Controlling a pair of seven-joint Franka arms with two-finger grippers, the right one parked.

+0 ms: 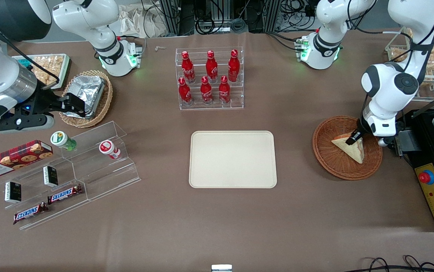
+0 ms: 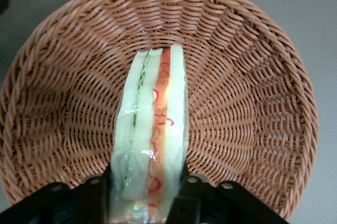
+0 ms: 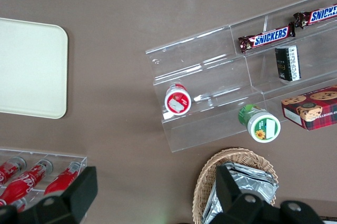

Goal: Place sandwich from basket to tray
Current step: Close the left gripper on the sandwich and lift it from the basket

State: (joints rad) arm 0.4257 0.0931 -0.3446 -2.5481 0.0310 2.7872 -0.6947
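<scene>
— Where's your gripper (image 1: 354, 138) right now?

— Down in the reddish wicker basket (image 1: 330, 160), toward my working arm's end of the table. My fingers (image 2: 100, 192) sit on either side of the sandwich (image 2: 152, 129), pinching the wedge across its bread faces.

— Is it off the basket floor?

— Hard to say; it looks to be touching the weave. The cream tray (image 1: 233, 159) lies mid-table, well apart.

I see rough woven wicker basket (image 2: 253, 108), glossy film-wrapped sandwich (image 2: 152, 129), matt smooth plastic tray (image 1: 233, 159), matt brown surface (image 1: 217, 226).
</scene>
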